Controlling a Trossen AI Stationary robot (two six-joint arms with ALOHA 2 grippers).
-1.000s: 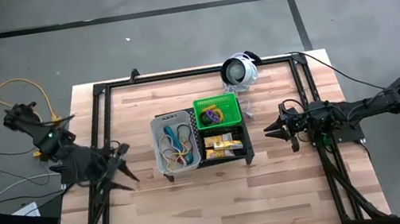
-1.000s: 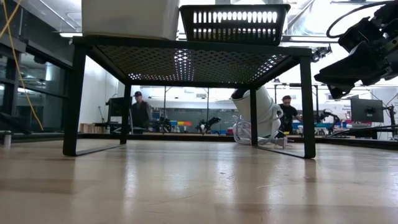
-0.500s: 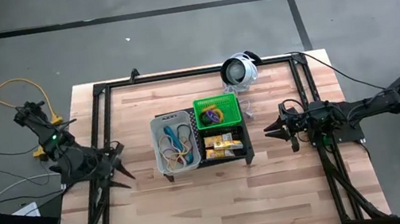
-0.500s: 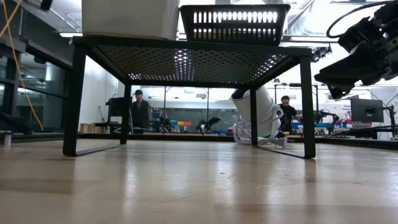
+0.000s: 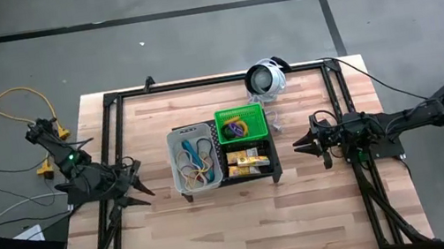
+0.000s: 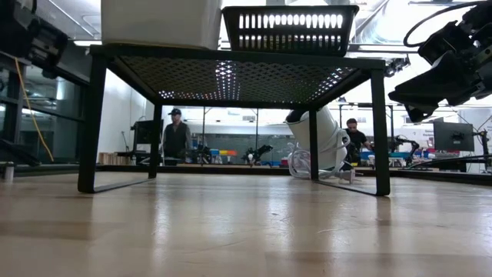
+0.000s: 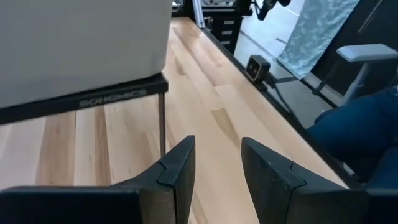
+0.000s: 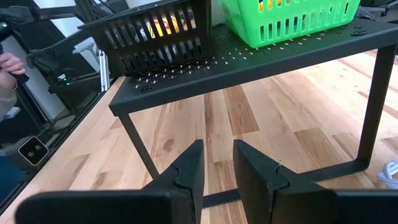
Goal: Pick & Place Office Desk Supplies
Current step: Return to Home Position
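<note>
Stand: we see the black perforated stand [image 6: 231, 77] in the middle of the table [image 5: 221, 232], with all three bins on top of it
Clear bin: the clear bin [image 5: 176, 163] sits on the stand's left part, and the rubber bands [image 5: 196, 160] lie inside it
Green bin: the green bin [image 5: 240, 111] stands on the far right part, just beside the clear bin, with coloured loops [image 5: 235, 128] in it
Black bin: the black bin [image 8: 155, 37] is on the near right part, just nearer than the green one, and we make out yellow packets [image 5: 246, 163] inside
Left gripper: the left gripper [image 5: 141, 191] hangs above the table's left side, apart from the stand, with its fingers spread and nothing between them
Right gripper: the right gripper [image 5: 298, 144] is right of the stand, pointing at the black bin without touching, with a narrow gap between its fingers and nothing held
Device: a round white-and-silver device [image 5: 265, 77] lies beyond the stand, near the far edge
Room: we see two people [image 6: 176, 137] standing far off behind the table
</note>
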